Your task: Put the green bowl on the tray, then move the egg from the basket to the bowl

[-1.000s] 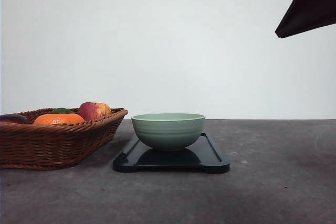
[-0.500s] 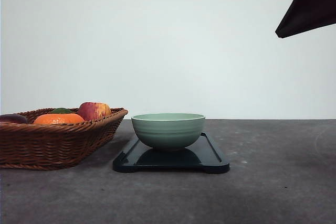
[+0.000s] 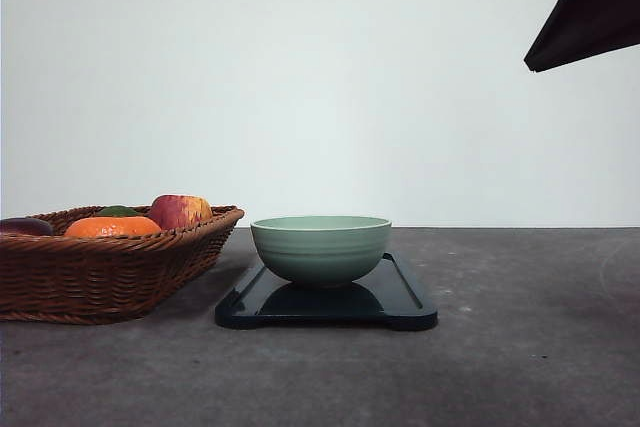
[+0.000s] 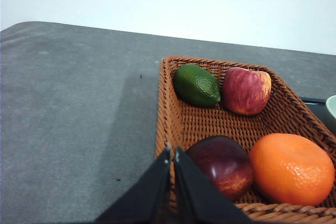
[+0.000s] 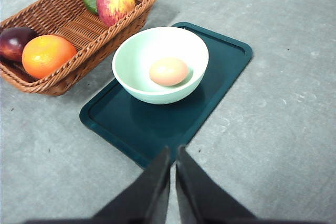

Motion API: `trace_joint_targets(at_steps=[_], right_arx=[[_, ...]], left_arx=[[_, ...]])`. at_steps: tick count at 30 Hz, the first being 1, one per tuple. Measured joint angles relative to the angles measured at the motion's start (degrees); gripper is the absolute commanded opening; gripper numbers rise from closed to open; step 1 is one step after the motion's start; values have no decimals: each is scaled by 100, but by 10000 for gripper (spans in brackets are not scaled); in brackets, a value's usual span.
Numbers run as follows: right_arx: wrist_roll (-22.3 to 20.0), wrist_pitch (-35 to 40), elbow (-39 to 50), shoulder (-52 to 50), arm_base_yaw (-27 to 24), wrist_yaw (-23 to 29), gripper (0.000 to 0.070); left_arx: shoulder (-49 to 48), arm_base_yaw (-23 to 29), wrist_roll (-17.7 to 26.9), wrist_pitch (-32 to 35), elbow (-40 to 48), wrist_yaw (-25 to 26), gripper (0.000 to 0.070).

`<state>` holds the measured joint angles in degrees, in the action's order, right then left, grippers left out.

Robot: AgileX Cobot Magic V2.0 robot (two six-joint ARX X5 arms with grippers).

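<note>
Egg (image 5: 168, 71): I see it lying inside the green bowl (image 3: 320, 247) from the right wrist; front view hides it.
Bowl: on the tray (image 3: 405, 299), beside the basket (image 3: 110, 272).
Left gripper (image 4: 173, 156): closed, empty, at the basket rim.
Right gripper (image 5: 173, 156): closed, empty.

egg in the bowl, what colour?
Pale peachy tan egg, clearest in the right wrist view.

surface: grey table (image 3: 520, 367) | on it: basket (image 3: 90, 277), tray (image 3: 400, 309)
</note>
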<state>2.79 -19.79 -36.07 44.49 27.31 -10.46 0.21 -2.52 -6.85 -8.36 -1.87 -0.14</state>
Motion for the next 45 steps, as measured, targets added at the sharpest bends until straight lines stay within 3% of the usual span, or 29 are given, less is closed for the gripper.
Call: trace_joint_targets(at_steps=[7,13,18,24,29,32,36,45], right_arx=[[-20,21,0,0,0,3,11],[-433,72,171,-157,-127,312,11],[-585,349,923,-903,-727,455,11],[-601,1660,2296,-2279,-1636,485,11],[-601,2124,3183,-3279,-1970,490,11],[-601,2113,3485,-3783,-2069,493,11],[-602,1571,3513,-4432,-2134,756,11],[-597,1493,3512,-4424,-2134,894,11]], left_arx=[[0,0,0,0,0,0,0],[0,0,0,0,0,0,0],[0,0,0,0,0,0,0],[0,0,0,0,0,0,0],[0,0,0,0,0,0,0],[0,0,0,0,0,0,0],[2,0,0,0,0,0,0],[2,0,0,-2,0,0,0]])
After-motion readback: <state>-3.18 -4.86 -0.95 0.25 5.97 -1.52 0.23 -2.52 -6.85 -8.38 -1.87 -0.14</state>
